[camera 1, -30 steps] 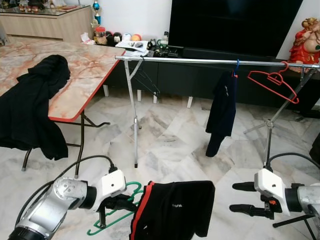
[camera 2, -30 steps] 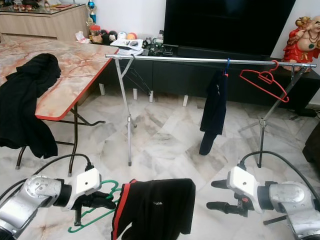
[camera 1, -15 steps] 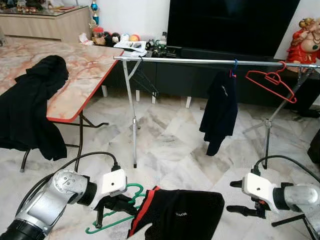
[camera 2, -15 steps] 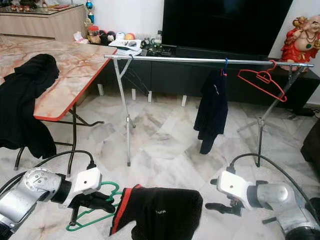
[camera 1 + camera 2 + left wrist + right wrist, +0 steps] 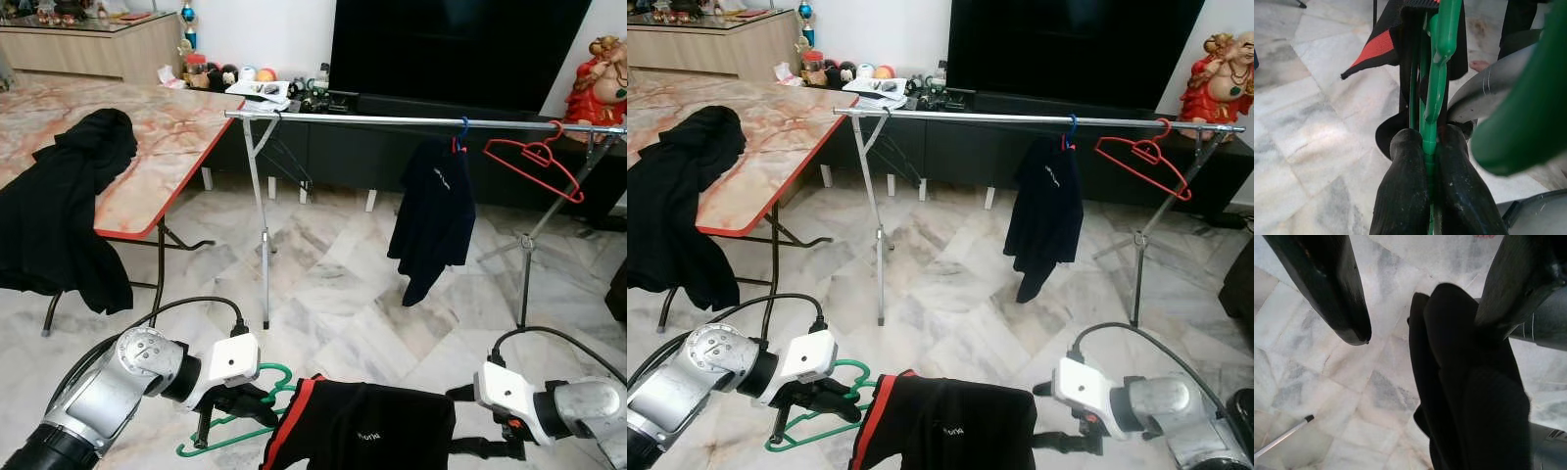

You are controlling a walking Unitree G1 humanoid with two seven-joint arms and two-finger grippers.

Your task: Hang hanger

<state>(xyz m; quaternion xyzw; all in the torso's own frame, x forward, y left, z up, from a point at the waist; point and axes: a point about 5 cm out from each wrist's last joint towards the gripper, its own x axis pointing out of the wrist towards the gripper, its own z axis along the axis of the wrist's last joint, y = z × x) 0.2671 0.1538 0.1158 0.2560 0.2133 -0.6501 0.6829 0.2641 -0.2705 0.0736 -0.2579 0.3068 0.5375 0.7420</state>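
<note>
Writing: the black garment point(image 5: 364, 433) carries a small pale logo or word near its lower middle, too small to read. The dark shirt point(image 5: 432, 215) on the rail has a similar small pale mark on its chest, also unreadable. No other legible labels.

Task object: green plastic hanger point(image 5: 238, 415), thin-rodded with a curved hook. It is held low in front of the robot, above the marble floor point(image 5: 333, 284). The black garment, with a red stripe along one edge, is draped on it and spreads toward the robot's right.

Left gripper point(image 5: 1425, 161): fingers pinched tight on the hanger's green rod, which runs between the two pads with no gap showing.

Right gripper point(image 5: 470, 421): low on the right, at the garment's far edge. In the right wrist view its fingers point(image 5: 1327, 289) stand wide apart, with dark fabric between them and against one finger; nothing is clamped.

Surroundings: metal clothes rail point(image 5: 421, 121) spans the room ahead, well apart from the held hanger. On it hang the dark shirt, from a blue hook, and an empty red hanger point(image 5: 534, 164) near the right end. A marble-pattern folding table point(image 5: 147, 147) with a red edge stands left, with black clothing point(image 5: 59, 211) draped over its near side. A large black TV point(image 5: 451, 49) sits behind the rail; a red figurine point(image 5: 600, 78) stands far right.
</note>
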